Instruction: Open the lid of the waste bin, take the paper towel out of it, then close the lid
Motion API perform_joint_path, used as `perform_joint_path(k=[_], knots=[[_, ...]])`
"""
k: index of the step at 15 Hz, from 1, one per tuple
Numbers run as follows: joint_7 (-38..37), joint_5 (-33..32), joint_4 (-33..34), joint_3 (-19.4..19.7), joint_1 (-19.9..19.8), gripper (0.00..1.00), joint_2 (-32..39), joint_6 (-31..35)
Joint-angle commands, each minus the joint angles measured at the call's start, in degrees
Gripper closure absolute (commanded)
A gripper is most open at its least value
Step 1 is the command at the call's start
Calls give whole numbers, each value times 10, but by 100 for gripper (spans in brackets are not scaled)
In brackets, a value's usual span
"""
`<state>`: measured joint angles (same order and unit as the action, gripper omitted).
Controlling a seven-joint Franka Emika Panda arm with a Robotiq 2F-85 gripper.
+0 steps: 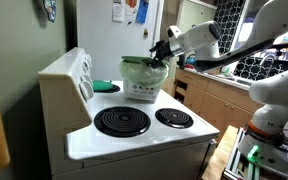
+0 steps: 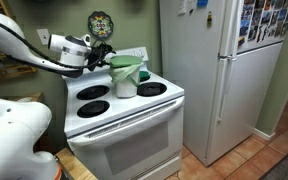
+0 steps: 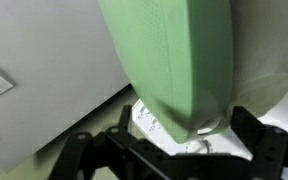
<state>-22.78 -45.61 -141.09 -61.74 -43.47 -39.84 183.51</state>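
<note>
The waste bin (image 1: 142, 86) stands between the burners of the white stove and also shows in an exterior view (image 2: 125, 84). Its green lid (image 1: 144, 64) is tilted up at the rim, also visible in an exterior view (image 2: 125, 63). My gripper (image 1: 161, 52) is at the lid's raised edge, seen too in an exterior view (image 2: 103, 55). In the wrist view the lid (image 3: 174, 50) takes up the upper middle of the frame and its lower edge hangs between my spread fingers (image 3: 169, 150), which do not clamp it. The paper towel is hidden.
The stove top (image 1: 134, 135) has black coil burners (image 1: 121, 122) in front of the bin. Its raised control panel (image 1: 84, 75) is beside the bin. A white fridge (image 2: 219, 70) stands next to the stove. Wooden cabinets (image 1: 219, 100) lie behind the arm.
</note>
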Motion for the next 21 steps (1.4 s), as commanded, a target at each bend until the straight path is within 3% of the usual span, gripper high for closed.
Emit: perform_joint_path(k=[1,21], knots=[[-20,8,1,3,-13,0,-26,21],[-101,33,26,44,-34,0,-65,40]])
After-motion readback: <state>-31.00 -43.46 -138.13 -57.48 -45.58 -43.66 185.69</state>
